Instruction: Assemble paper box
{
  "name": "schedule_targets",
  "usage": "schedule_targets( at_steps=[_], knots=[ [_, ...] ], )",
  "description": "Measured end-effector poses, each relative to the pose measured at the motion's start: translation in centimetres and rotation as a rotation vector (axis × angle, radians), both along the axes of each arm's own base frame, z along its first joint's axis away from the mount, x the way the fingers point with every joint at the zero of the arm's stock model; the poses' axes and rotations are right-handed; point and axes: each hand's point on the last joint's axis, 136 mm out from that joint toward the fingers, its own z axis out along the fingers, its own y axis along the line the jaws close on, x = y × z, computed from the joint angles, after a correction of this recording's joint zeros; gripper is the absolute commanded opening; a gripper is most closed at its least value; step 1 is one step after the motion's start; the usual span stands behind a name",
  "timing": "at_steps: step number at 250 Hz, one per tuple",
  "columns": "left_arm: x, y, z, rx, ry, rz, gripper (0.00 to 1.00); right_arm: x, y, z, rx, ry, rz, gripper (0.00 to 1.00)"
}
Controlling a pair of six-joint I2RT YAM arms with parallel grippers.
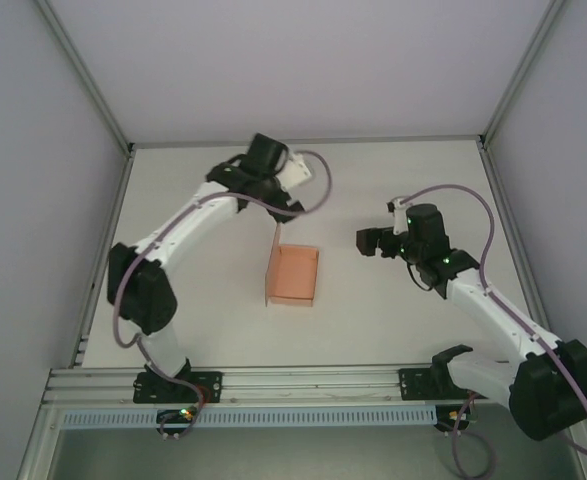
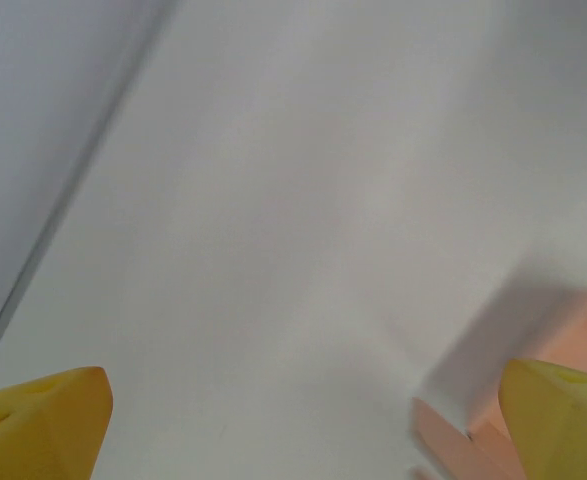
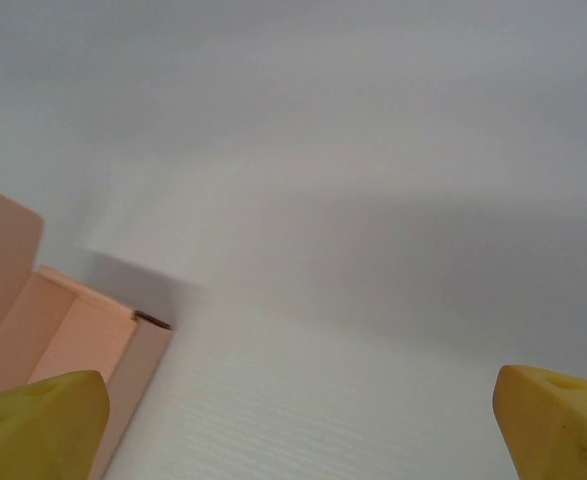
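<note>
The paper box [image 1: 293,276] is a small, low, salmon-pink tray standing open at the middle of the table, with one flap upright along its left side. My left gripper [image 1: 282,208] hovers just behind that flap's far end; its yellow fingers [image 2: 43,422] are spread wide with only bare table between them, and a corner of the box [image 2: 453,445] sits by the right finger. My right gripper [image 1: 366,241] is to the right of the box, apart from it, open. Its fingers [image 3: 558,420] frame bare table, with the box [image 3: 73,335] at the left edge.
The white table [image 1: 403,180] is fenced by aluminium posts and grey walls at the left, right and back. A rail [image 1: 293,380] carrying both arm bases runs along the near edge. Purple cables loop off both wrists.
</note>
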Motion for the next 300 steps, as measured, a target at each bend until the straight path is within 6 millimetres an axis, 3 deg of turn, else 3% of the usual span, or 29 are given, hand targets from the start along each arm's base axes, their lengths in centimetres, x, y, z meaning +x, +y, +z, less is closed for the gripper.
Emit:
schedule_targets(
  at_steps=[26, 50, 81, 105, 144, 182, 203, 242, 300],
  knots=[
    [1.9, 4.2, 2.8, -0.201, 0.003, 0.266, 1.00, 1.2, 2.8, 0.5, -0.005, 0.004, 0.149, 1.00],
    [2.5, 9.7, 3.0, -0.377, 0.047, 0.524, 1.00, 2.2, 7.1, -0.1, -0.057, 0.019, 0.340, 1.00],
    [1.4, 18.6, -0.4, -0.502, 0.113, 0.900, 1.00, 2.7, 12.3, -2.2, -0.164, 0.052, 0.570, 1.00],
    [-0.5, 22.1, -3.6, -0.518, 0.165, 1.080, 1.00, 3.1, 15.3, -4.1, -0.254, 0.073, 0.716, 0.97],
    [-3.1, 23.6, -7.5, -0.502, 0.246, 1.190, 1.00, 3.7, 17.7, -7.4, -0.356, 0.124, 0.874, 0.89],
    [-4.0, 23.9, -8.7, -0.490, 0.273, 1.217, 1.00, 3.8, 18.3, -9.9, -0.399, 0.185, 0.935, 0.82],
    [-3.9, 23.9, -8.7, -0.492, 0.273, 1.218, 1.00, 3.5, 18.3, -11.0, -0.413, 0.211, 0.948, 0.71],
    [-3.9, 23.9, -8.6, -0.497, 0.272, 1.219, 1.00, 3.8, 18.0, -11.8, -0.452, 0.232, 0.910, 0.30],
    [-3.9, 23.8, -8.6, -0.500, 0.276, 1.219, 1.00, 4.4, 16.9, -13.0, -0.449, 0.260, 0.758, 0.12]
  ],
)
